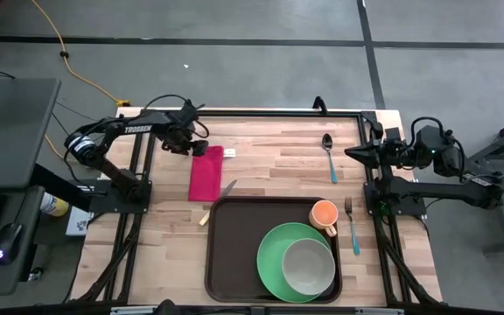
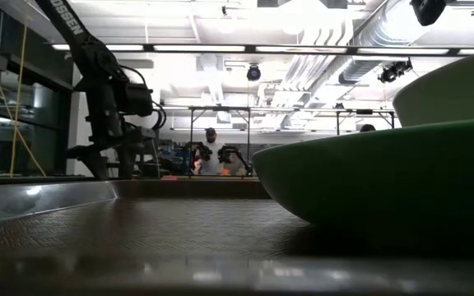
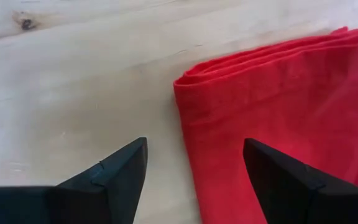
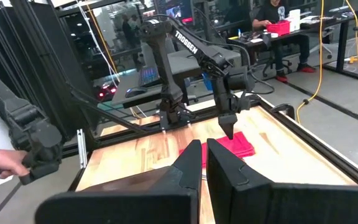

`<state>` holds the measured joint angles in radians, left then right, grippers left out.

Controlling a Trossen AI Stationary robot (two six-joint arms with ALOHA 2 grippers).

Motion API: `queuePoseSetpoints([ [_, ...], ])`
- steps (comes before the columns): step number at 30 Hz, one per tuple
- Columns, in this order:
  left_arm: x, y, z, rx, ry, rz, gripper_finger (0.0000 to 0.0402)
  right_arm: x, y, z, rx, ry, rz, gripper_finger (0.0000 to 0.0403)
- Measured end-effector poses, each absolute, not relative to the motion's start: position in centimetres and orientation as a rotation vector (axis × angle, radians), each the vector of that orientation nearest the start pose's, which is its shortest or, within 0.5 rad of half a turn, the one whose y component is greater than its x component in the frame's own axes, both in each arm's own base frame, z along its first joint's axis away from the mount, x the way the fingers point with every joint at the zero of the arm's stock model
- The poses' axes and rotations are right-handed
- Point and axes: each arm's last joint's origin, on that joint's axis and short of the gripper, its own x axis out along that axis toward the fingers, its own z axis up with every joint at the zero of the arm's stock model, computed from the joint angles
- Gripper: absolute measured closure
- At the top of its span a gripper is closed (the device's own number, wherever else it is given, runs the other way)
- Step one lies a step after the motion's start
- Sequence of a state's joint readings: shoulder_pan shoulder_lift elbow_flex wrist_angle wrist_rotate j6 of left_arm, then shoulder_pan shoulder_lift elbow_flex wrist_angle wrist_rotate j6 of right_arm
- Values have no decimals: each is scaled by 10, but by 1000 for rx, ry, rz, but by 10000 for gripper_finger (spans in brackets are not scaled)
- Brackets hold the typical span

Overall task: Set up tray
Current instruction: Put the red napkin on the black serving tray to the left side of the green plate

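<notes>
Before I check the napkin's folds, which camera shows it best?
The left wrist view: the red napkin fills much of the frame's right half, folded edges clear. The high view shows it small, beside the tray; the right wrist view shows it far off; the low view doesn't show it.

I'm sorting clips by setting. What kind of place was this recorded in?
Probably a robotics lab or workshop: exposed ceiling ducts, a person at a workbench, and another robot rig beyond the wooden table.

- Grey floor (image 1: 261, 61) crossed by dark tape lines
- Yellow cable (image 1: 73, 66) trailing over it
- White ceiling (image 2: 220, 25) with ducts and strip lights
</notes>
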<state>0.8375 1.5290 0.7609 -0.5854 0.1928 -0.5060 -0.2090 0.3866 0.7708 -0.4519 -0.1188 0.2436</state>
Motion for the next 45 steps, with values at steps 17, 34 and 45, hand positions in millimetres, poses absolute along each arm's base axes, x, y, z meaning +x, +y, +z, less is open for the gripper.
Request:
queuePoseSetpoints([
  [17,185,174,139,-1111,1069,832,108,75,-13,344,236,57,-99,402],
  [34,195,169,139,-1110,1033,822,108,75,-13,341,225,85,-112,402],
  [45,199,170,140,-1108,989,799,109,75,-13,341,227,86,-110,402],
])
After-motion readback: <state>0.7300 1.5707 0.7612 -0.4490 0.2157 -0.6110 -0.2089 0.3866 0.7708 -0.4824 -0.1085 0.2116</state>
